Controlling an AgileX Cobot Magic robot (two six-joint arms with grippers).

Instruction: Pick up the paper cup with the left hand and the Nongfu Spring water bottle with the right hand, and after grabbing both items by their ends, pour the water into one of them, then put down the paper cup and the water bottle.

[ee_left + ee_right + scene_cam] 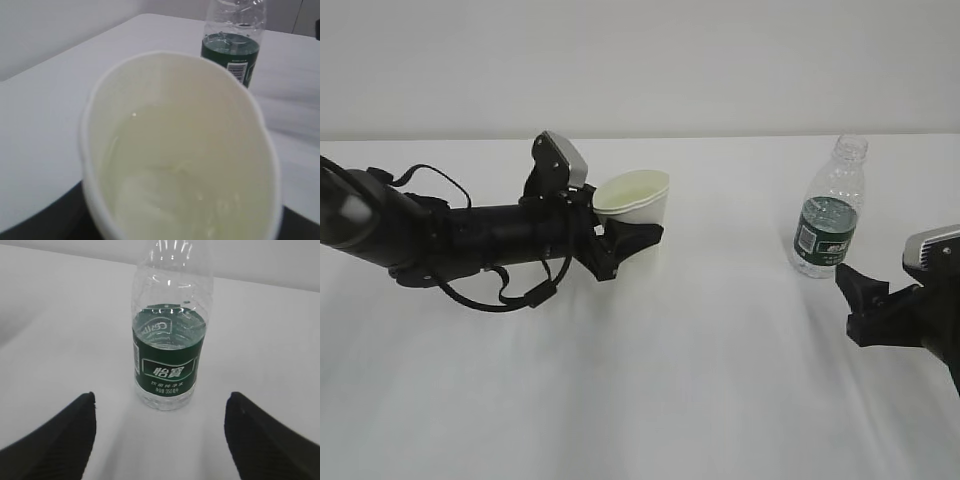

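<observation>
The left hand's gripper (625, 240) is clamping the paper cup (634, 204) around its lower body, its black fingers (642, 236) pressing against the cup wall on either side. The cup is tilting slightly, its open mouth leaning toward the arm, and it is sitting at the left of the worktop's (700, 380) middle, toward the far edge. In the left wrist view the paper cup (180, 150) is filling most of the frame, and its pale yellowish inside is showing a shallow pool of water (165, 200) at the bottom.

The right hand's gripper (160, 440) is standing with its jaws wide apart and holding nothing. The water bottle (167, 355) is standing upright just beyond the fingertips, centred on the gap between them but apart from both fingers (55, 440). In the exterior view the right hand (905, 305) is lying low at the right edge of the worktop, and the bottle (832, 210) is standing just past its tip, toward the far right corner, uncapped, with its dark green label facing the gripper. Cup and bottle are well apart across the white worktop.
</observation>
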